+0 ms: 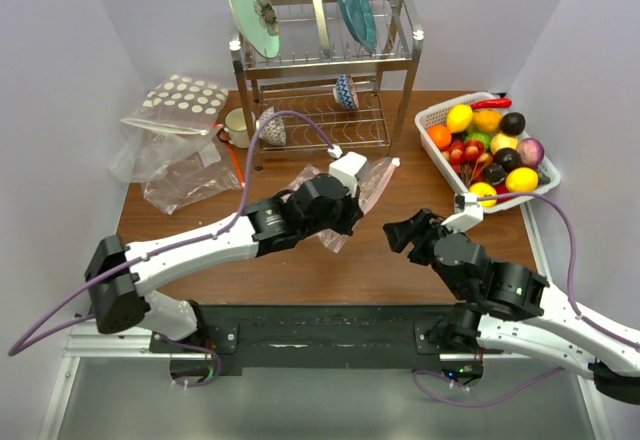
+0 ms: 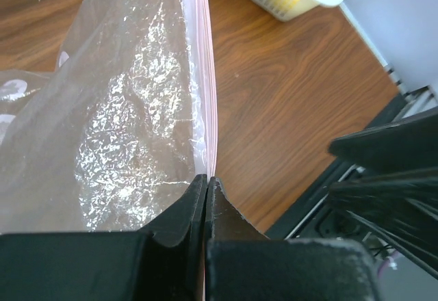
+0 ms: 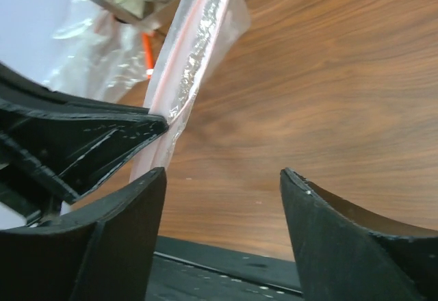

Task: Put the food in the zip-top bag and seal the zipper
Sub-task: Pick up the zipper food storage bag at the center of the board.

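nearest me, both arm bases sat on the near edge of the wood table (image 1: 330,270). my right claw (image 1: 405,232) (image 3: 222,171) was spread wide with only bare table showing between the fingers, holding nothing. it sat just right of my left claw, apart from it (the wrist view showed the left claw's dark tip just past my own left finger).

my left claw (image 1: 345,222) (image 2: 207,178) was pressed together, pinching the mouth edge of the zip-top bag (image 1: 372,182) (image 2: 123,109) (image 3: 205,34). the zipper (image 2: 211,96) (image 3: 174,65), a thin pink strip, ran straight away from the pinch point along the bag's edge. the bag was clear and crinkled, lifted at the pinched end and trailing toward the rack. could not tell whether the strip was sealed along its length. i saw no food inside it.

further out on the right, the food (image 1: 490,145) was all in the white basket (image 1: 432,112) (image 2: 301,0): lemons, orange, red cluster, dark pieces, heaped together, well apart from the bag.

on the far left lay a polka-dot bag (image 1: 185,100) on other loose clear plastic. at the back centre stood a metal dish rack (image 1: 400,60) with plates upright on top, and a mug (image 1: 238,125) just beside its left leg.
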You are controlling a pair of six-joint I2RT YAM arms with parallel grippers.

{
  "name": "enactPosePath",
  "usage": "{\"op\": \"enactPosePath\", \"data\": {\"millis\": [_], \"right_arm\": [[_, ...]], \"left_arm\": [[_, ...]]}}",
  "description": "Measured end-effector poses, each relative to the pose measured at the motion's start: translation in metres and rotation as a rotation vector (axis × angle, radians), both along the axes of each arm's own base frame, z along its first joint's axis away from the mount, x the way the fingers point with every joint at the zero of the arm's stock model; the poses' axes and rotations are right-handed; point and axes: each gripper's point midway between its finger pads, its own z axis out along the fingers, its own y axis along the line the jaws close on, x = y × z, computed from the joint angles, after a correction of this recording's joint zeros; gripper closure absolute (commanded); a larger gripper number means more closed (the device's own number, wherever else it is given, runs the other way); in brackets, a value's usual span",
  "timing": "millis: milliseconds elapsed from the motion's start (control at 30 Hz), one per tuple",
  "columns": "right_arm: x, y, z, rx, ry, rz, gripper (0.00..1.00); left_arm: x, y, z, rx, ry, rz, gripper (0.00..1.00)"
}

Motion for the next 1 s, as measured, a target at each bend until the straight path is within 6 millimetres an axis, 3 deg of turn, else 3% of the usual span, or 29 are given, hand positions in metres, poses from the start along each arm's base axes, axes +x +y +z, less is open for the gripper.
{"op": "enactPosePath", "data": {"millis": [200,567,1000], "right_arm": [[0.004,0.017,0.011,0.092,-0.014,0.016,0.4],[0.01,0.036,0.004,0.085,0.012,0.026,0.48],[0.013,0.042,-0.006,0.062,0.039,0.009,0.51]], "left_arm": [[-0.01,0.009,0.025,-0.086,-0.023,-0.018,1.0],[-0.026,0.013,0.008,-0.095,0.011,-0.073,1.0],[-0.038,0.008,0.022,-0.155,0.009,-0.142,1.0]]}}
